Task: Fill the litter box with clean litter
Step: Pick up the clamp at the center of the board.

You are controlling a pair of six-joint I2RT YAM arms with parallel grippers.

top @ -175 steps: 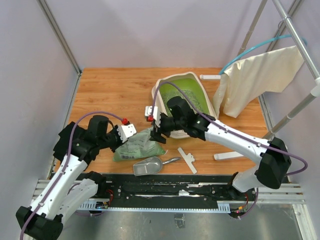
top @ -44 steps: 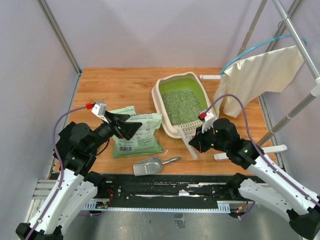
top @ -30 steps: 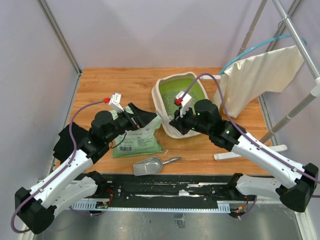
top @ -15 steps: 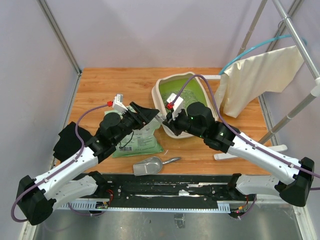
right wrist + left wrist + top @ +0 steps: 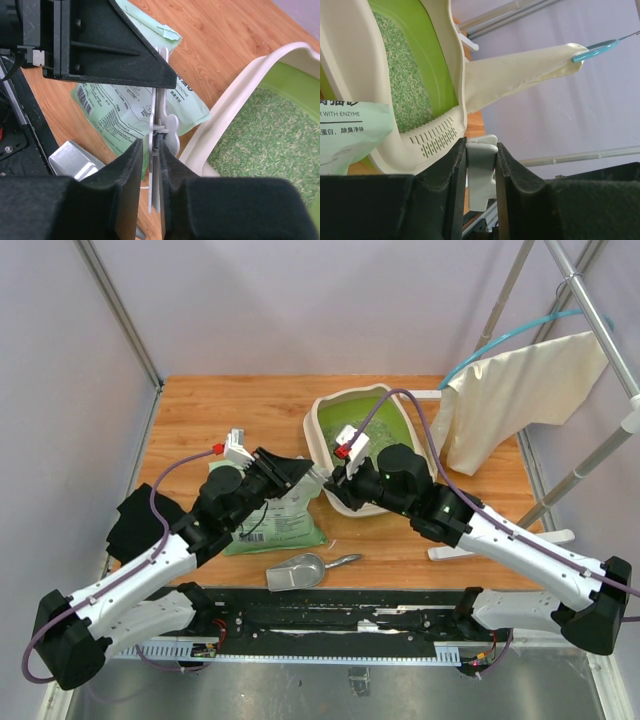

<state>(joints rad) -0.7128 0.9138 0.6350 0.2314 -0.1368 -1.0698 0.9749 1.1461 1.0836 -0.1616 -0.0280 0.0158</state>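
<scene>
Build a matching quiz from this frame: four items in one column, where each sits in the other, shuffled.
Things
1. clean litter
2. printed green bag
3. metal scoop
4. cream cloth

Places
A. hanging at the right, by the metal rack
B. inside the litter box
C. at the near edge of the table, in front of the bag
D. flat on the table, left of the litter box

Pairs: 1-B; 2-D; 3-C; 4-A
</scene>
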